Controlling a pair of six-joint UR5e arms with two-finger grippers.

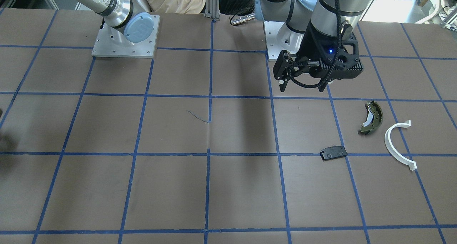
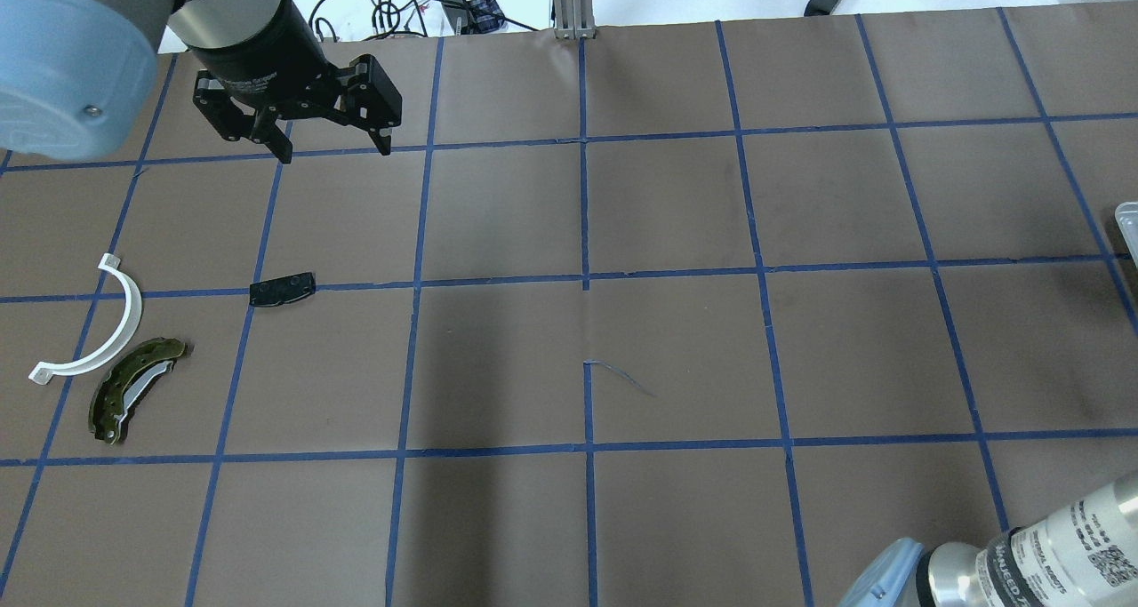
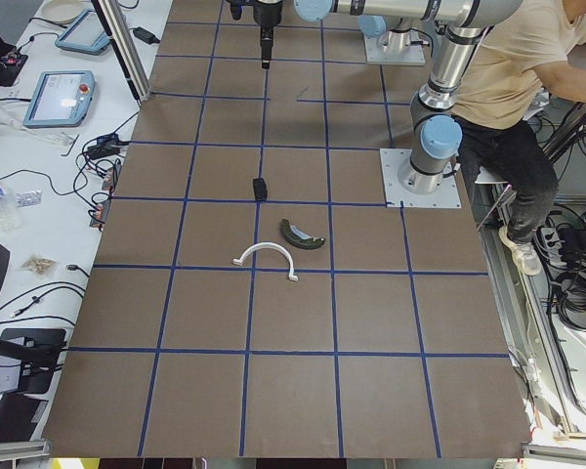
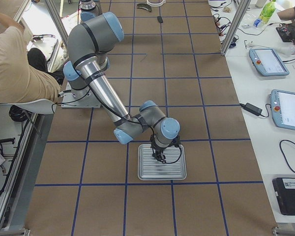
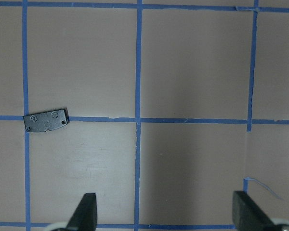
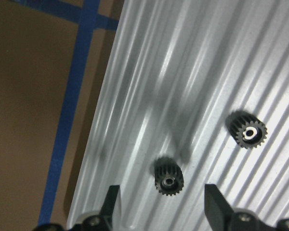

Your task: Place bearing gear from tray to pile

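Two small dark bearing gears lie on the ribbed metal tray (image 6: 192, 72): one (image 6: 168, 177) between my right gripper's fingers, the other (image 6: 247, 130) further right. My right gripper (image 6: 164, 204) is open and low over the tray (image 4: 162, 169), not gripping. The pile sits far off on the robot's left: an olive-green brake shoe (image 1: 372, 118), a white half-ring (image 1: 396, 145) and a black pad plate (image 1: 334, 152). My left gripper (image 1: 302, 90) is open and empty, hovering above the table away from the pad plate (image 5: 45, 120).
The brown table has a blue tape grid. The arm base plates (image 1: 125, 40) stand at the robot's edge. Only a corner of the tray (image 2: 1127, 225) shows at the right edge of the overhead view. A seated operator (image 4: 14, 69) is beside the robot.
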